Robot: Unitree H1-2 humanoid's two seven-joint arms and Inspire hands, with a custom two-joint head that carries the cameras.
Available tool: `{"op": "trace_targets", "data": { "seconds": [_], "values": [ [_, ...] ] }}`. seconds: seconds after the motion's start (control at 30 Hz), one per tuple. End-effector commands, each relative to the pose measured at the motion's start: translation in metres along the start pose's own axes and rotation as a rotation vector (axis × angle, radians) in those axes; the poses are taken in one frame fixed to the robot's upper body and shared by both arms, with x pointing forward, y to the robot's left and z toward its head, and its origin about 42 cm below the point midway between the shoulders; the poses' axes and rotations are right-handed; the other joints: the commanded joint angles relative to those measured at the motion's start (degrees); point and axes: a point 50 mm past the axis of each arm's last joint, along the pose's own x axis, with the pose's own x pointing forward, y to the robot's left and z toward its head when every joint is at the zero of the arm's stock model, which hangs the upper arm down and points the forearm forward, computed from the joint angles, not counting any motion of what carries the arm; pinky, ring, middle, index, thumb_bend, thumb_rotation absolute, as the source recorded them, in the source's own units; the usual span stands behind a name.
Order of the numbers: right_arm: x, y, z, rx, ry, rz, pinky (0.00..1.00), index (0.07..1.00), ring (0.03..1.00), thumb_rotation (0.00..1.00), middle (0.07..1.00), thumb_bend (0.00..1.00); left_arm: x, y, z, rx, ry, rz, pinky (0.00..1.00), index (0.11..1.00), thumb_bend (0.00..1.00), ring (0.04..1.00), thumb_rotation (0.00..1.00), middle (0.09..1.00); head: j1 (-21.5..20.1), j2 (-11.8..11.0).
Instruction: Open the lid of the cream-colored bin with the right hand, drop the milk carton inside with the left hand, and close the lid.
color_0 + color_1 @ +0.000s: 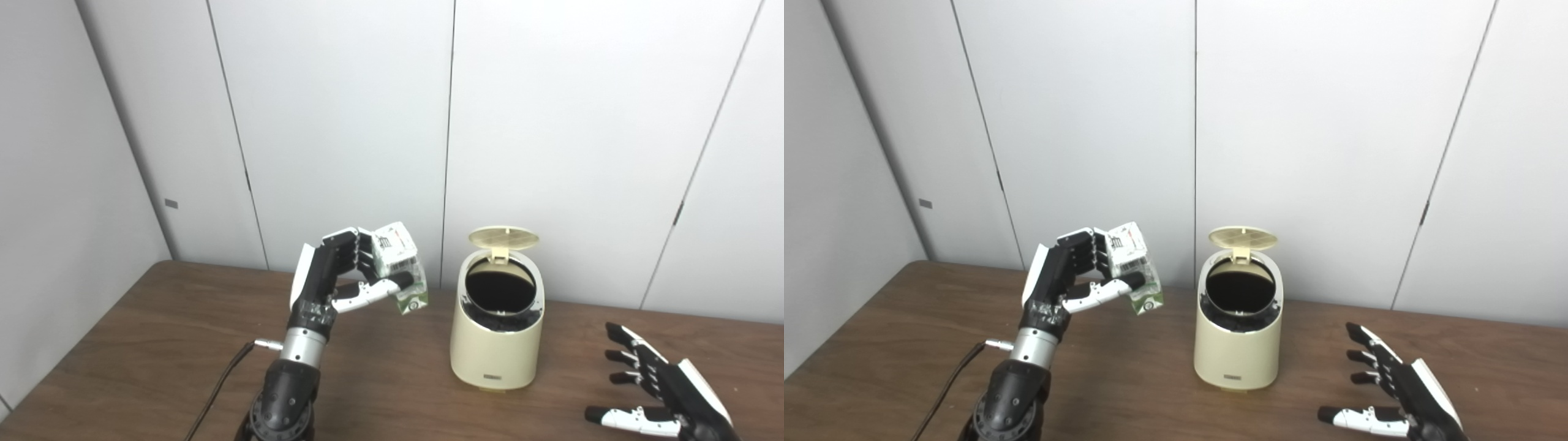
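The cream-colored bin (496,343) stands on the brown table (153,343) right of centre. Its round lid (503,237) is swung up at the back, and the dark inside shows. My left hand (343,269) is raised above the table to the left of the bin and is shut on a white and green milk carton (401,264), which is tilted. The carton hangs level with the bin's top, a short way left of the opening. My right hand (658,386) lies low at the front right, fingers spread, holding nothing, apart from the bin.
Grey wall panels (343,122) rise right behind the table's back edge. A dark cable (220,380) runs along my left forearm down to the front edge. Bare tabletop lies on both sides of the bin.
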Motion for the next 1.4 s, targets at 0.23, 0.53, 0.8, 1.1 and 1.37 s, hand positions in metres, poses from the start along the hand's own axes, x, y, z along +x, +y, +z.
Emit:
{"op": "trace_targets", "data": {
  "seconds": [0.23, 0.53, 0.8, 1.1, 1.37],
  "values": [
    [-0.001, -0.009, 0.023, -0.032, -0.081, -0.028, 0.70, 0.933, 0.870, 0.16, 0.954, 0.76, 0.026, -0.027, 0.030, -0.059, -0.154, -0.044, 0.33, 0.486, 0.52, 0.380, 0.00, 0.469, -1.34, 0.52],
    [-0.004, -0.012, 0.024, -0.048, -0.067, -0.026, 0.73, 0.936, 0.875, 0.21, 0.957, 0.78, 0.042, -0.053, 0.033, -0.107, -0.181, -0.063, 0.34, 0.483, 0.52, 0.393, 0.00, 0.476, -2.76, 0.86],
    [-0.004, -0.010, 0.025, -0.058, -0.084, -0.014, 0.71, 0.936, 0.874, 0.21, 0.959, 0.77, 0.052, -0.072, 0.030, -0.061, -0.220, -0.071, 0.35, 0.487, 0.52, 0.393, 0.00, 0.467, -3.86, 1.10],
    [-0.005, -0.010, 0.029, -0.057, -0.075, -0.024, 0.72, 0.931, 0.870, 0.23, 0.958, 0.79, 0.063, -0.088, 0.021, -0.043, -0.270, -0.066, 0.34, 0.485, 0.52, 0.399, 0.00, 0.477, -5.12, 1.52],
    [-0.005, -0.013, 0.023, -0.052, -0.075, -0.034, 0.73, 0.928, 0.865, 0.25, 0.948, 0.81, 0.068, -0.097, 0.011, -0.037, -0.272, -0.039, 0.36, 0.490, 0.52, 0.407, 0.00, 0.472, -5.67, 1.64]
  ]
}}
